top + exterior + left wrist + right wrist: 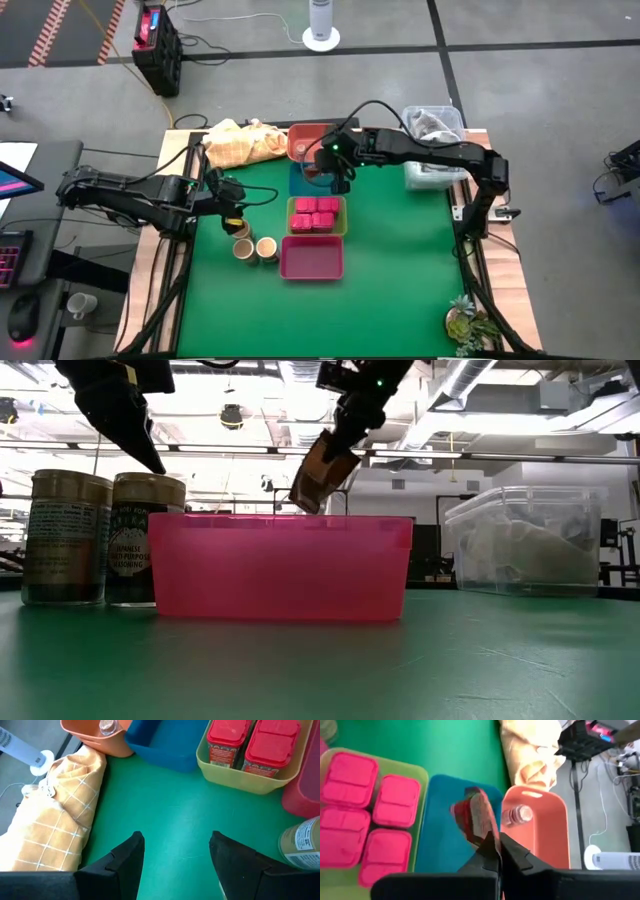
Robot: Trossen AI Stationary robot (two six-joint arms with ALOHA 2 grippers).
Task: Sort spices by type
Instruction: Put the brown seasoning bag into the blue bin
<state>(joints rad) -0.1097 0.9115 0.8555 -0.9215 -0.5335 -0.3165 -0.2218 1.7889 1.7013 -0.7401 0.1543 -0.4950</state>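
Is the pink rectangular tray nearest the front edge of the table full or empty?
Empty: the high view shows only the bare floor of the pink rectangular tray.

The right gripper holds a packet above a tray, four tins beside it.

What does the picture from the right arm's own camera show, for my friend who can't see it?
The right claw is shut on a flat red-brown spice packet, holding it over a blue tray. On one side sits a yellow-green tray with four pink-topped spice boxes; on the other, an orange tub with a small clear bottle.
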